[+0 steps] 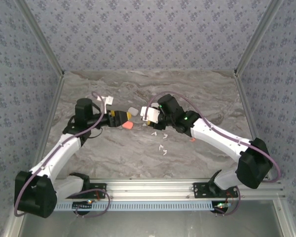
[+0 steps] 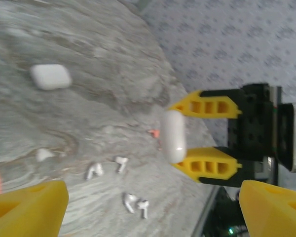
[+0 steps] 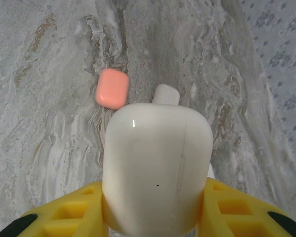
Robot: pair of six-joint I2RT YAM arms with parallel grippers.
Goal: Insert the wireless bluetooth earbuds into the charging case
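Note:
My right gripper (image 3: 155, 195) is shut on a white charging case (image 3: 155, 168) and holds it above the table; its lid looks closed. In the left wrist view that same case (image 2: 172, 136) sits between the right gripper's yellow fingers (image 2: 207, 106). My left gripper (image 2: 153, 193) is open with nothing between its fingers, facing the right gripper (image 1: 150, 114) from the left (image 1: 122, 117). Several white earbuds (image 2: 121, 163) lie loose on the marble below (image 1: 163, 148). One orange-red earbud (image 1: 192, 139) lies farther right.
An orange case (image 3: 112, 88) lies on the table between the grippers (image 1: 129, 125). A second white case (image 2: 50, 76) rests behind it (image 1: 133, 111). A white tag is fixed near the left arm's wrist. Patterned walls enclose the marble table (image 1: 113, 158).

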